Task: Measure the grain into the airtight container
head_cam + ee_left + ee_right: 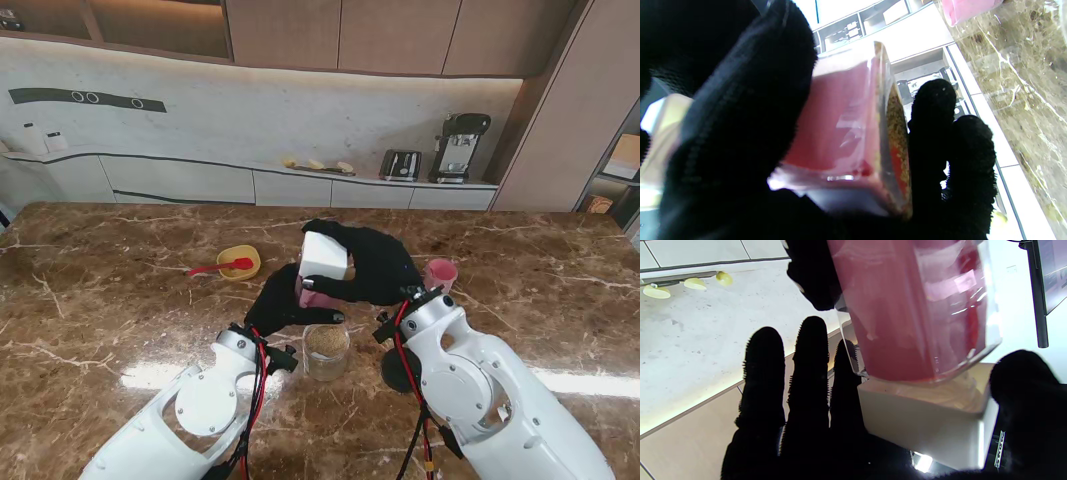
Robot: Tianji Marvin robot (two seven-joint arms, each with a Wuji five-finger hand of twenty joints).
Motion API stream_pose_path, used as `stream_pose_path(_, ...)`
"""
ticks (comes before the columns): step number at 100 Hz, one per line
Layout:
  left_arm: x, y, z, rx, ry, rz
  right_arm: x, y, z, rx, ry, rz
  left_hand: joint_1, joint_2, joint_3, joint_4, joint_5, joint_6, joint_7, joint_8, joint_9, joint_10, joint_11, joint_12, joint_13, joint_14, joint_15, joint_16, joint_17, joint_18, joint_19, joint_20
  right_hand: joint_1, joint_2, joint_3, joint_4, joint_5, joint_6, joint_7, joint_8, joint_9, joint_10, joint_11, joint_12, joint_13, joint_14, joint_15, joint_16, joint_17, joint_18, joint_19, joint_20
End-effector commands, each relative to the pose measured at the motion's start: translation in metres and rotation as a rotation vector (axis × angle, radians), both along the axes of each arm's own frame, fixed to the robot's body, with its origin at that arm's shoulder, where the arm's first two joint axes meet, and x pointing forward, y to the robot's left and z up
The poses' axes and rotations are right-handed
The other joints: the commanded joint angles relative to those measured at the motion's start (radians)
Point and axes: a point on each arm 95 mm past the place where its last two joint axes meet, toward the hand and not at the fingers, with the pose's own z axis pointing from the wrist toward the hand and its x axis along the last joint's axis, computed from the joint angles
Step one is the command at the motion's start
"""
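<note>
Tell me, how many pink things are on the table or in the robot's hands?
2: a pink cup standing right of the hands and the pink-filled container held between both hands.

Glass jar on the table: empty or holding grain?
Holding grain: the glass jar shows a tan layer inside, roughly half full, standing upright.

Polished brown marble table [100,290] gleams glossy; black knit-cloth left hand [285,300] and right hand [375,262] grip a clear plastic container [322,262] with a matt white lid [923,426].

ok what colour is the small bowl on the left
Yellow bowl, with a red spoon in it; stand view shows it best.
</note>
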Motion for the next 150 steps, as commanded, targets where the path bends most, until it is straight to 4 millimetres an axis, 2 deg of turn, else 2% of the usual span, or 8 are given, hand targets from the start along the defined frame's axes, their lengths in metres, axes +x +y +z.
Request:
stream_pose_path(1, -0.002, -0.003, 0.003, -0.014, -0.009, -0.007, 0.0, -0.001, -0.01, -0.009, 0.043, -0.005, 0.191, 0.47, 0.27, -0.015, 0.206, -0.281, 0.21, 0.031, 0.071, -0.123, 0.071, 0.003, 0.01, -0.071, 0.0, 0.005, -0.011, -0.021, 0.019, 0.014, -0.005, 0.044, 0.03, 0.044, 0.007, 0.006, -0.018, -0.016, -0.001, -0.007, -0.025, -0.014, -0.026, 0.006, -0.014, -0.028, -0.014, -0.002, -0.014, 0.024)
stream_pose_path(26, -0.002, -0.003, 0.004, -0.016, -0.009, -0.004, 0.0, 0.0, -0.017, -0.006, 0.032, -0.007, 0.191, 0.47, 0.271, -0.014, 0.205, -0.282, 0.211, 0.032, 0.072, -0.126, 0.072, 0.003, 0.011, -0.073, 0.0, 0.005, -0.012, -0.022, 0.019, 0.014, 0.001, 0.009, 0.008, 0.045, -0.086, 0.023, -0.054, -0.029, -0.091, -0.008, -0.05, -0.018, -0.082, -0.007, -0.04, -0.034, -0.063, -0.011, -0.048, 0.024)
stream_pose_path(58, -0.002, -0.003, 0.004, -0.016, -0.01, -0.002, 0.0, 0.0, -0.01, -0.026, -0.016, 0.003, 0.188, 0.469, 0.271, -0.015, 0.207, -0.285, 0.212, 0.032, 0.073, -0.129, 0.073, 0.003, 0.013, -0.073, 0.0, 0.004, -0.009, -0.025, 0.02, 0.014, -0.014, -0.036, -0.006, 0.057, -0.192, 0.071, -0.102, -0.031, -0.189, -0.007, -0.053, -0.019, -0.14, -0.014, -0.062, -0.039, -0.101, -0.018, -0.088, 0.034)
stream_pose_path(96, -0.003, -0.002, 0.005, -0.016, -0.013, -0.004, -0.002, -0.001, 0.0, -0.044, -0.047, 0.033, 0.188, 0.468, 0.273, -0.015, 0.209, -0.282, 0.212, 0.032, 0.075, -0.125, 0.073, 0.003, 0.013, -0.069, 0.0, 0.005, -0.009, -0.02, 0.02, 0.015, -0.078, -0.073, 0.055, 0.056, -0.259, 0.086, -0.163, -0.023, -0.263, -0.005, -0.073, -0.039, -0.201, 0.004, -0.124, -0.064, -0.149, -0.016, -0.159, 0.061)
stream_pose_path(115, -0.003, -0.002, 0.005, -0.015, -0.013, -0.004, -0.002, -0.003, 0.002, -0.054, -0.042, 0.047, 0.189, 0.467, 0.273, -0.015, 0.208, -0.28, 0.211, 0.031, 0.075, -0.123, 0.073, 0.004, 0.011, -0.069, 0.0, 0.005, -0.009, -0.021, 0.02, 0.015, -0.113, -0.096, 0.092, 0.047, -0.298, 0.098, -0.207, -0.009, -0.344, 0.006, -0.134, -0.074, -0.259, 0.024, -0.214, -0.111, -0.187, -0.007, -0.231, 0.074)
stream_pose_path(125, -0.003, -0.002, 0.005, -0.014, -0.012, -0.005, -0.002, -0.004, 0.004, -0.048, -0.041, 0.057, 0.189, 0.467, 0.272, -0.015, 0.208, -0.281, 0.211, 0.031, 0.074, -0.124, 0.072, 0.003, 0.011, -0.069, 0.0, 0.005, -0.009, -0.021, 0.02, 0.015, -0.134, -0.085, 0.088, 0.04, -0.372, 0.125, -0.257, 0.002, -0.405, 0.019, -0.177, -0.103, -0.313, 0.043, -0.278, -0.153, -0.22, -0.002, -0.285, 0.075)
stream_pose_path(140, -0.003, -0.002, 0.005, -0.014, -0.013, -0.007, -0.002, -0.005, 0.009, -0.045, -0.043, 0.072, 0.189, 0.467, 0.273, -0.015, 0.209, -0.284, 0.212, 0.032, 0.074, -0.127, 0.072, 0.003, 0.012, -0.071, 0.0, 0.004, -0.009, -0.021, 0.02, 0.015, -0.15, -0.076, 0.086, 0.034, -0.372, 0.121, -0.284, 0.029, -0.434, 0.041, -0.201, -0.142, -0.359, 0.064, -0.335, -0.213, -0.253, 0.011, -0.358, 0.068)
stream_pose_path(150, -0.003, -0.002, 0.004, -0.013, -0.013, -0.008, -0.002, -0.007, 0.014, -0.049, -0.041, 0.085, 0.189, 0.466, 0.273, -0.015, 0.209, -0.285, 0.213, 0.032, 0.075, -0.126, 0.073, 0.003, 0.012, -0.072, 0.001, 0.004, -0.009, -0.021, 0.02, 0.015, -0.154, -0.068, 0.085, 0.032, -0.356, 0.104, -0.278, 0.039, -0.44, 0.045, -0.205, -0.149, -0.375, 0.068, -0.345, -0.225, -0.276, 0.016, -0.381, 0.066)
